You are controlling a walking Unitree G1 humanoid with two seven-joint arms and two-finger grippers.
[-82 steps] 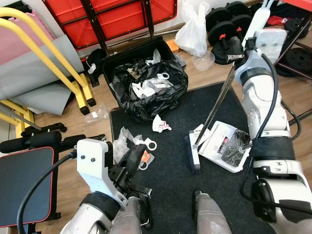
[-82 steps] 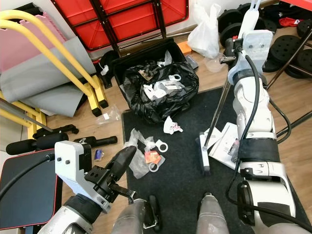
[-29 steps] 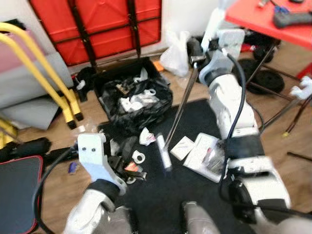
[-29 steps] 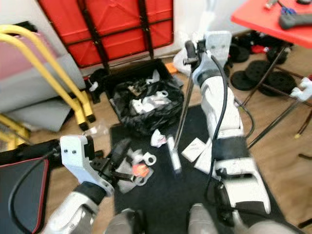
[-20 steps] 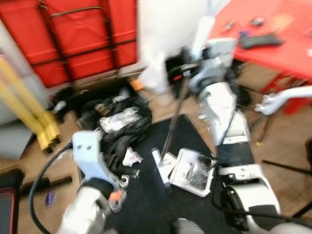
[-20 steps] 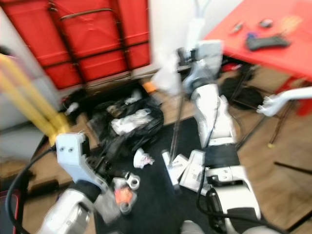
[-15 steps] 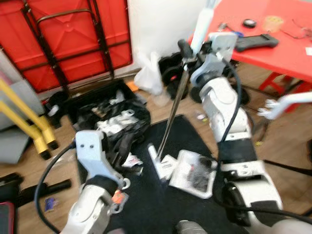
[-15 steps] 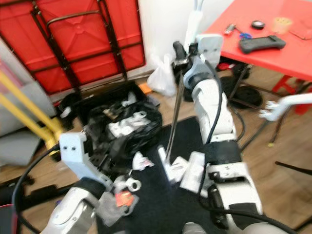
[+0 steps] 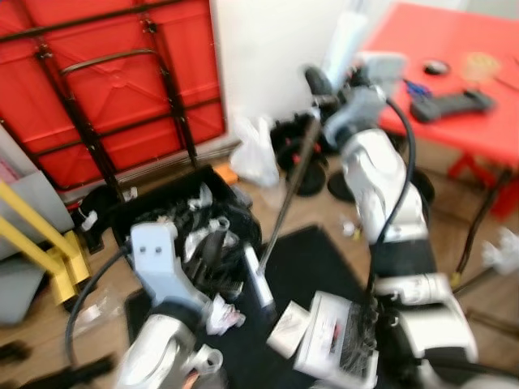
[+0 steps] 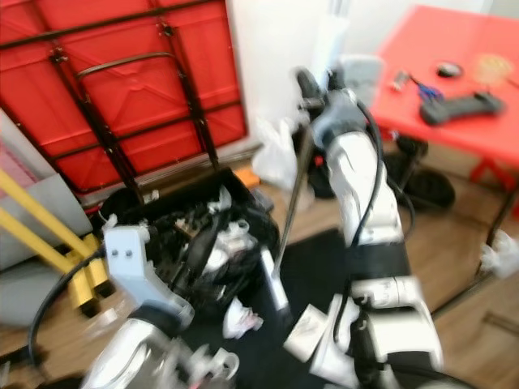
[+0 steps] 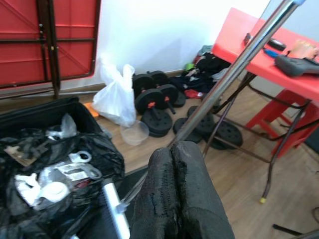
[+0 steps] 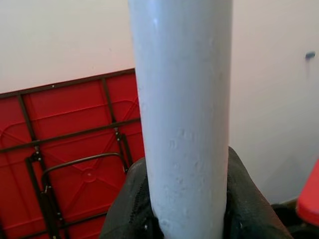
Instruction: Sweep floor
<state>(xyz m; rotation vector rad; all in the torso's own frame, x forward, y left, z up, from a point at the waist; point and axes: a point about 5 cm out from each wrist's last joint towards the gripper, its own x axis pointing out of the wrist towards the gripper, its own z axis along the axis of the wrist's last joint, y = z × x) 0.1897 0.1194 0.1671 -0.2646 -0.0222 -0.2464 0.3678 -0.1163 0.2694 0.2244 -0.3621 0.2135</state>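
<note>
My right gripper [image 9: 323, 87] is shut on a broom, raised high near the red table; in the right wrist view its fingers [image 12: 124, 209] clasp the thick white handle [image 12: 182, 99]. The broom's metal shaft [image 9: 290, 182] slants down to the white brush head [image 9: 258, 282] on the black mat [image 9: 312, 263], beside the black bin bag [image 9: 190, 235] full of scraps. A white card and a white plastic box of small dark items lie just right of the head. My left gripper [image 11: 173, 155] is shut and empty, held low in front of the bag. A crumpled paper [image 9: 219, 314] lies on the mat.
A folded red table [image 9: 122, 89] leans on the wall behind the bin. A white plastic bag [image 11: 117, 97], dumbbells [image 11: 157, 99] and a clear cup [image 11: 134, 132] sit by the wall. A red table [image 9: 454, 73] with tools stands right; a yellow frame [image 9: 40, 243] stands left.
The whole view has swung up and round, so the camera moved. The brush head now lies left of the white card and plastic box and closer to the bin bag. Both grippers hold as before.
</note>
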